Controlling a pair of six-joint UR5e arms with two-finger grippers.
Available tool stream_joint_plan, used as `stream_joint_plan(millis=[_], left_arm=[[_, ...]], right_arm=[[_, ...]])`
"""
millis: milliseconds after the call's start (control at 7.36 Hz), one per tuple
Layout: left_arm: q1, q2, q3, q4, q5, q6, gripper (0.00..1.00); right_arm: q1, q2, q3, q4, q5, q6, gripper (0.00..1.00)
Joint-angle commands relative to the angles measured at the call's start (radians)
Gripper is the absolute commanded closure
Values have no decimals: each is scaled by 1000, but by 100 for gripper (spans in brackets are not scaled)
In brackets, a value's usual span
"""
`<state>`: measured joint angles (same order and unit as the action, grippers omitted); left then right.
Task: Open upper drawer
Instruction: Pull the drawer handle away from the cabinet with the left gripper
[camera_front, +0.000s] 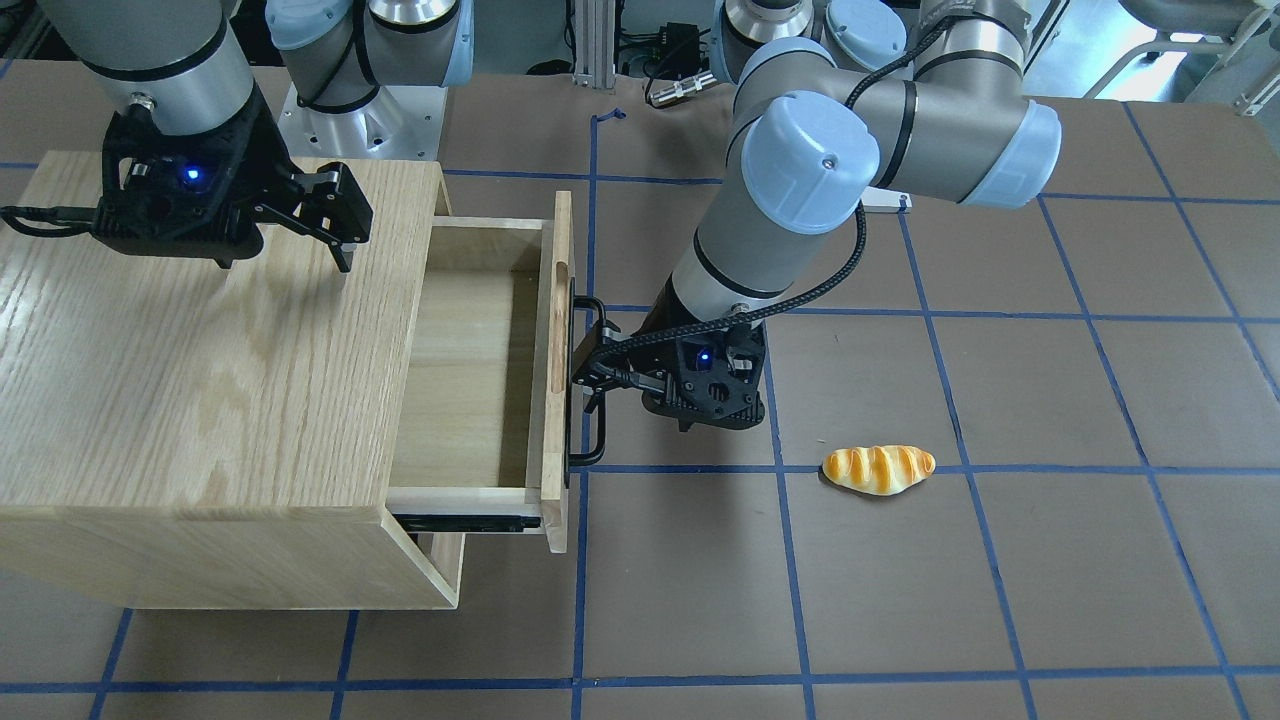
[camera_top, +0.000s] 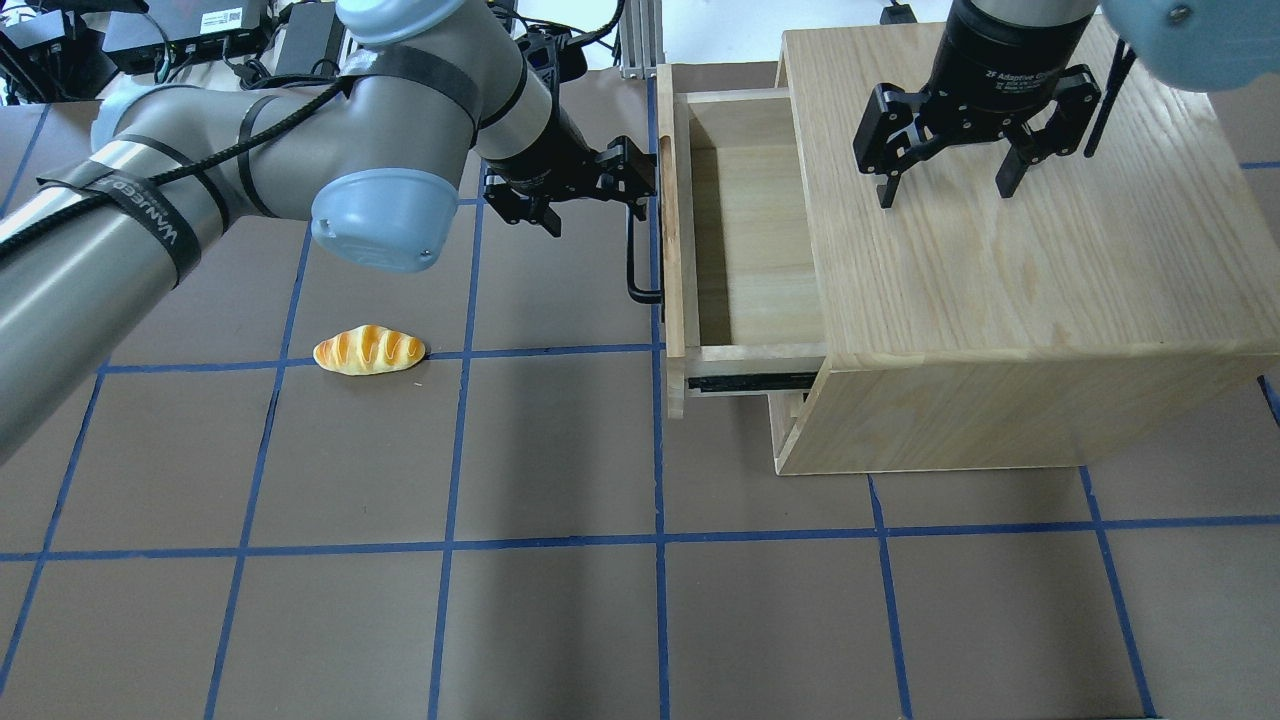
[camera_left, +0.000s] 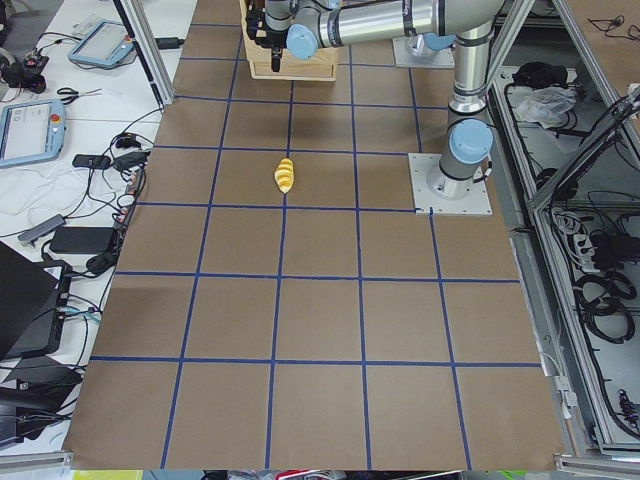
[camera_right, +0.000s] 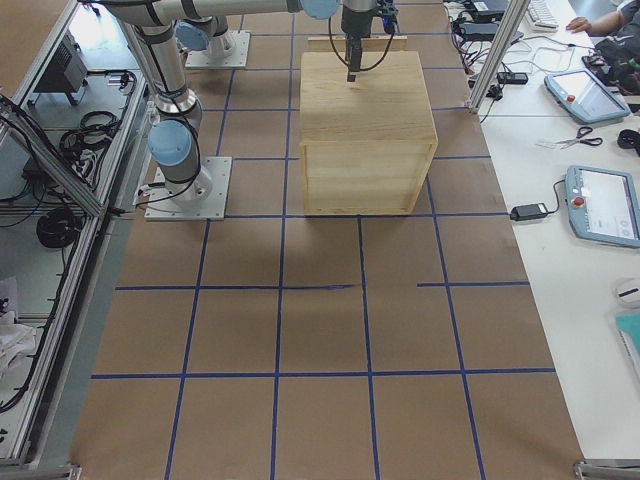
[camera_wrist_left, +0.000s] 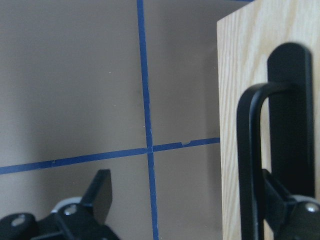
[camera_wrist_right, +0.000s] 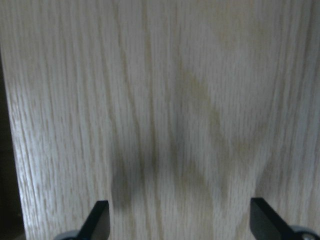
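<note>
The upper drawer (camera_front: 470, 370) is pulled well out of the oak cabinet (camera_front: 200, 350), and its pale-wood inside is empty; it also shows in the overhead view (camera_top: 750, 230). Its front panel carries a black bar handle (camera_front: 590, 450), also seen from overhead (camera_top: 635, 270) and in the left wrist view (camera_wrist_left: 250, 150). My left gripper (camera_top: 592, 195) is open at the handle. The bar stands between the fingers, close to one fingertip (camera_wrist_left: 280, 200), and the other fingertip (camera_wrist_left: 100, 192) is far off it. My right gripper (camera_top: 945, 190) is open and empty just above the cabinet top (camera_wrist_right: 165, 100).
A yellow bread roll (camera_top: 368, 350) lies on the brown table on a blue tape line, left of the drawer front. The cabinet fills the table's right rear in the overhead view (camera_top: 1000, 280). A lower drawer front (camera_top: 785, 410) sits nearly flush under the open one.
</note>
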<state>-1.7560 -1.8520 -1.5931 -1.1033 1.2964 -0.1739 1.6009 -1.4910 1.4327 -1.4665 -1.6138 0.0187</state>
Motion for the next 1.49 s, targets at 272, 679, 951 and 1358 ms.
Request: stream_joint_plan(millis=[272, 679, 951, 1358], left_arm=[[76, 43, -1, -104, 0, 57, 0], [98, 48, -2, -124, 1, 65, 0], [130, 53, -1, -164, 3, 114, 0], [170, 74, -1, -208, 3, 148, 0]], right_arm=[[1, 0, 0, 0, 0, 1, 0], [1, 0, 0, 0, 0, 0, 0], [1, 0, 0, 0, 0, 1, 0], [-1, 0, 0, 0, 0, 1, 0]])
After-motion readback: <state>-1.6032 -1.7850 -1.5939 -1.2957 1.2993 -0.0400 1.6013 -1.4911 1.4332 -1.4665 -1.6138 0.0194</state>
